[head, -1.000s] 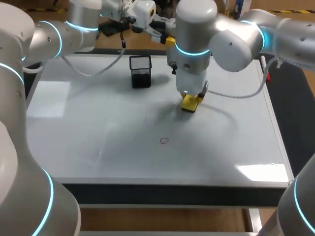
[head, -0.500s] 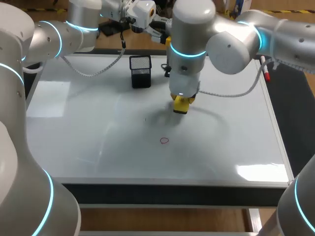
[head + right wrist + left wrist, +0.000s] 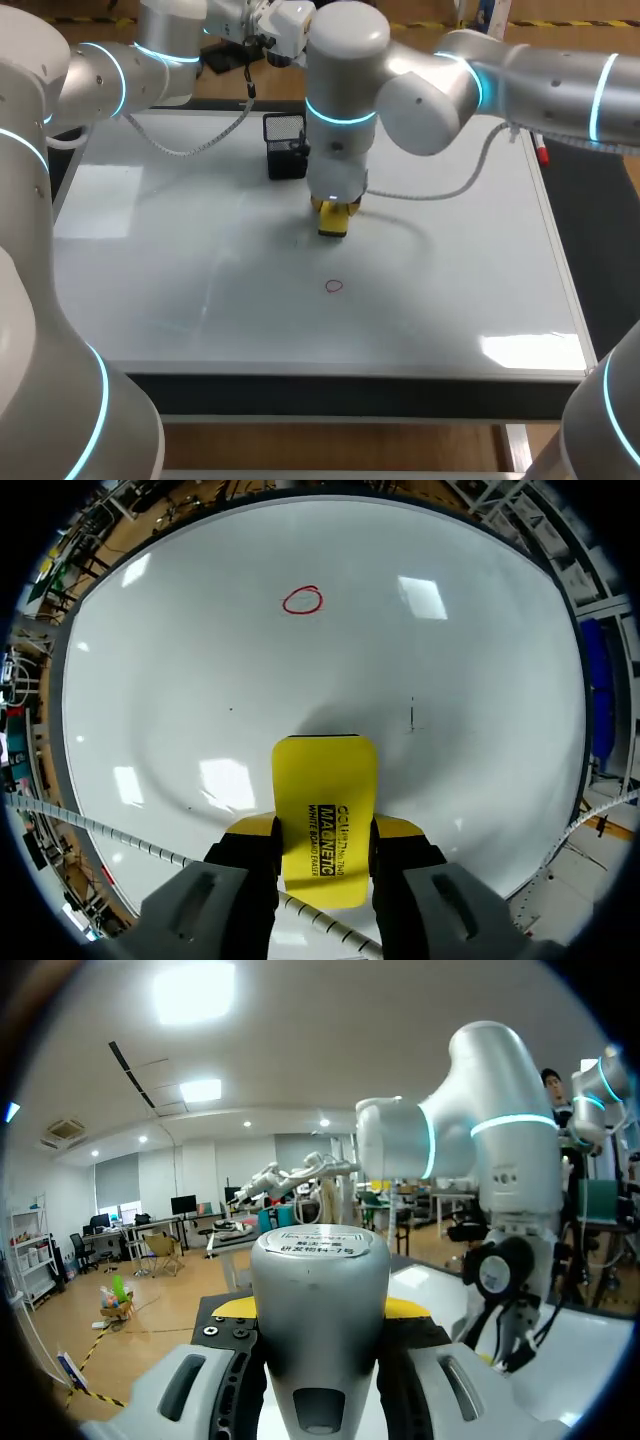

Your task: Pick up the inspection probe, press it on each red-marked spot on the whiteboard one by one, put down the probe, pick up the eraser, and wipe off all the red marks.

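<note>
My right gripper (image 3: 325,836) is shut on the yellow eraser (image 3: 325,815), which sits low over the whiteboard (image 3: 180,680). A single red circle (image 3: 302,601) lies ahead of the eraser. In the head view the eraser (image 3: 333,217) is just above that red circle (image 3: 334,286), in front of the black mesh holder (image 3: 285,145). My left gripper (image 3: 320,1310) is shut on the silver inspection probe (image 3: 318,1290), raised off the board. My left arm (image 3: 165,50) stays at the far side of the board, and the right arm hides its fingertips there.
A red marker (image 3: 541,152) lies at the whiteboard's right edge. A small dark speck (image 3: 411,715) marks the board beside the eraser. The board's near edge (image 3: 340,372) runs along the front.
My right arm has carried the eraser leftward across the board, from right of centre to just in front of the mesh holder. The left arm has not moved.
</note>
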### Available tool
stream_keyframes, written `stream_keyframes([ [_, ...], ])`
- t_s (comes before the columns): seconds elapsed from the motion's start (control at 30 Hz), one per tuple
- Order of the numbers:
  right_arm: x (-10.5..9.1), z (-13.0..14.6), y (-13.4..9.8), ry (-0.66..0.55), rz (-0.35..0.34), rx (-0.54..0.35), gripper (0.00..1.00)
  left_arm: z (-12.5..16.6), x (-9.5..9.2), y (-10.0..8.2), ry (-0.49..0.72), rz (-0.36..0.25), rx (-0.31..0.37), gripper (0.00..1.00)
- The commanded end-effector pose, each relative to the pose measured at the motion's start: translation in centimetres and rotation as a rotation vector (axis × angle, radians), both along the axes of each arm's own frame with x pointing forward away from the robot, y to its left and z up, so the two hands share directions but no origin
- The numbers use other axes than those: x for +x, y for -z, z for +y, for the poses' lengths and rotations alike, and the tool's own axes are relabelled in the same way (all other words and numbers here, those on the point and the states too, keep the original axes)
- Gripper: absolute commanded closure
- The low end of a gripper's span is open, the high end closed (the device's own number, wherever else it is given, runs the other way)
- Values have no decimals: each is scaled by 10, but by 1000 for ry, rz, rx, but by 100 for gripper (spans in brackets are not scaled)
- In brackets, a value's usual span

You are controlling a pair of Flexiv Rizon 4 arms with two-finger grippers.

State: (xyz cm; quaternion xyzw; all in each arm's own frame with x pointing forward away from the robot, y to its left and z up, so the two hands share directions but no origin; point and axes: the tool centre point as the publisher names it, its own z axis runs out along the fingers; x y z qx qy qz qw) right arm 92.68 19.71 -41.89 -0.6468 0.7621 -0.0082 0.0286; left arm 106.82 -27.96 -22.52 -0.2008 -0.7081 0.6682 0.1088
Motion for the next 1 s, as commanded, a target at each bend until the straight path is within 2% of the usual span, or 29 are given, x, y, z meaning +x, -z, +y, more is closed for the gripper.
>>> stream_keyframes([
  [0.03, 6, 2, 8, -1, 11, -8, 100, -1, 8, 2, 269, 12, 30, 100],
  [0.37, 3, -20, 17, 46, 34, -20, 100, -1, 8, 2, 269, 12, 30, 100],
  [1.0, -9, -90, 25, 202, 55, -60, 100, -1, 8, 2, 269, 12, 30, 100],
])
